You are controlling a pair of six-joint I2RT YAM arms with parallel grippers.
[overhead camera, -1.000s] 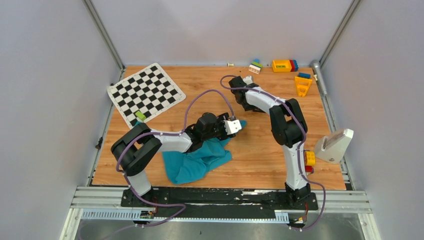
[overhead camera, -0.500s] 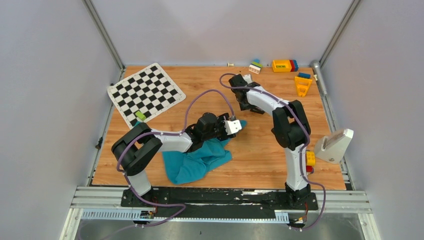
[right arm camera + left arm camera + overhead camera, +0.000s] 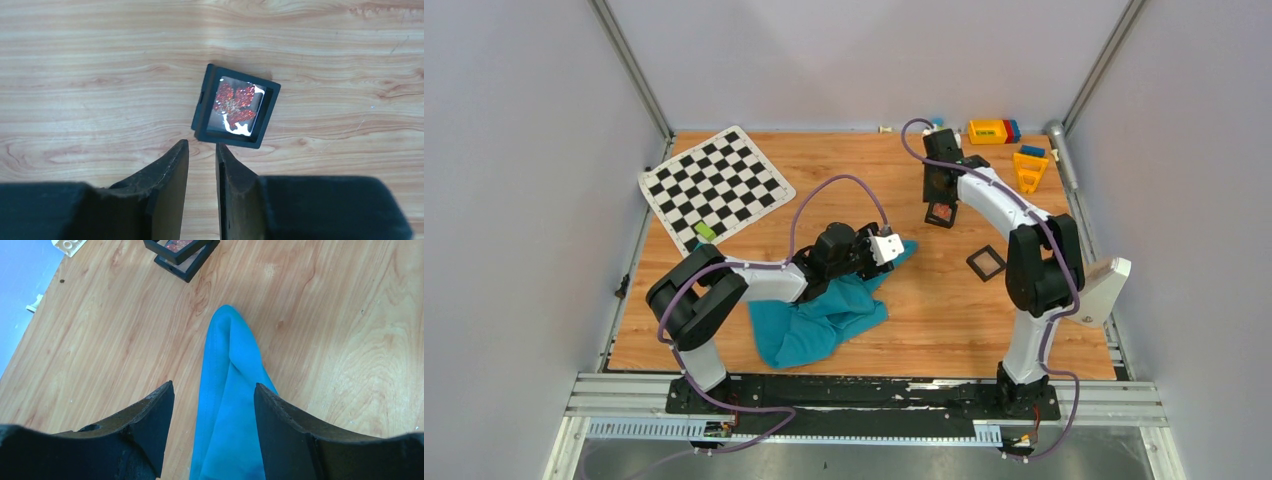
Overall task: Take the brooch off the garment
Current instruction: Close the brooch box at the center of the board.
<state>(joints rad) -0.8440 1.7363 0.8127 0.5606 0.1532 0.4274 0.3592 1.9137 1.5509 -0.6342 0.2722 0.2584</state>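
1. Top external: the garment (image 3: 822, 320) lies crumpled on the table (image 3: 924, 330) by the left base. The left gripper (image 3: 892, 247) sits over its far tip and hasn't moved in the last second.
2. Left wrist: fingers wide, straddling a teal fold that runs out between them. The fabric brushes one finger and is clear of the other. Looks unpinched. No brooch on the cloth in view.
3. What changed: the right gripper rose and turned, and its elbow shifted a little to the right. That uncovered an empty black frame (image 3: 976, 256) lying right of the garment.
4. Farther out: a black square box (image 3: 201, 107) holds the red maple-leaf brooch (image 3: 234, 104), well apart from the garment.
5. Right wrist: the right gripper (image 3: 201, 146) is down to a narrow slit with nothing in it. The box lies just beyond the fingertips, a bit right, not touching.
6. My read: the brooch is off the garment and boxed, but the task looks still under way.
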